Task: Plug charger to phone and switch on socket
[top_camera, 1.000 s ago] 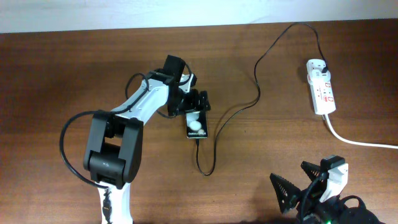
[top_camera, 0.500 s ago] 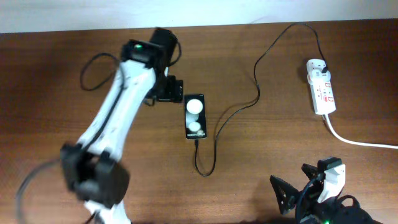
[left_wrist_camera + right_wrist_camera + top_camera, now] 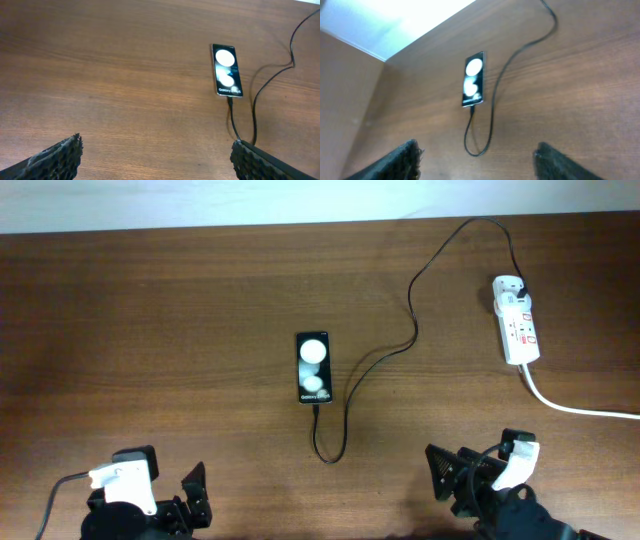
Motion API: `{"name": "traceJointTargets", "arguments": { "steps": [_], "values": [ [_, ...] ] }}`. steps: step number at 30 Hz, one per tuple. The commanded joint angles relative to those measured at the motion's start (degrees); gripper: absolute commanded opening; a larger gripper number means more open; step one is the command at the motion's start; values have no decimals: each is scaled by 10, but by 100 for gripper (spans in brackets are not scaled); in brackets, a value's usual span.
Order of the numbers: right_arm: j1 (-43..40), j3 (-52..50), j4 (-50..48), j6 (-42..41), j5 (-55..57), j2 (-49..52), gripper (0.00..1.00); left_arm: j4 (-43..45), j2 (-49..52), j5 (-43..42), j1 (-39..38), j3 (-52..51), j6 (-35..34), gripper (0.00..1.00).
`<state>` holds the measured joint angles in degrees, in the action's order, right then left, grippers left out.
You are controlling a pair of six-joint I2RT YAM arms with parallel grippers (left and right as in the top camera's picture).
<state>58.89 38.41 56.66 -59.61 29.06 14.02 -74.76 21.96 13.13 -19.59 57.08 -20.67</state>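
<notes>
The black phone [image 3: 314,368] lies flat mid-table, with two round white reflections on its glass. It also shows in the left wrist view [image 3: 226,76] and the right wrist view [image 3: 473,79]. The thin black charger cable [image 3: 400,345] has its tip at the phone's near end, loops toward me, then runs to a black plug in the white socket strip [image 3: 517,320] at the far right. My left gripper [image 3: 165,502] is open and empty at the near left edge. My right gripper [image 3: 470,475] is open and empty at the near right edge. Both are far from the phone.
The socket's thick white cord [image 3: 580,406] trails off the right edge of the brown wooden table [image 3: 150,330]. The cable's loop [image 3: 330,445] lies between the phone and the near edge. A pale wall strip [image 3: 200,200] runs along the far side.
My left arm has pulled back from beside the phone to the near left edge. The phone and cable lie where they were. The right gripper has barely shifted.
</notes>
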Motion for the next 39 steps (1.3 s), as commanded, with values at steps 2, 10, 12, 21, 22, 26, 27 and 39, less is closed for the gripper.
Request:
{"name": "traceJointTargets", "arguments": {
  "steps": [2,10,12,21,22,26,27,39],
  "values": [
    [-2,-12,0,-6,62,86,38,-1,-2,95,-1,-3,-7,99],
    [-159,148,52,-31,-27,428,9,-15,-4,161,-1,41,71,99],
    [-283,176,62,43,-128,467,4,-28,-5,169,-1,45,71,99],
    [-570,200,177,178,-340,501,4,-86,-6,172,0,45,71,99],
    [-570,200,177,177,-340,501,4,-86,-11,172,4,45,71,99],
    [-572,215,182,177,-236,504,4,-85,-98,172,137,45,71,99],
    [-572,228,195,177,-219,511,4,-85,-116,172,151,45,71,99],
    [-865,770,372,268,-288,926,4,-85,-157,171,167,45,71,99]
  ]
}}
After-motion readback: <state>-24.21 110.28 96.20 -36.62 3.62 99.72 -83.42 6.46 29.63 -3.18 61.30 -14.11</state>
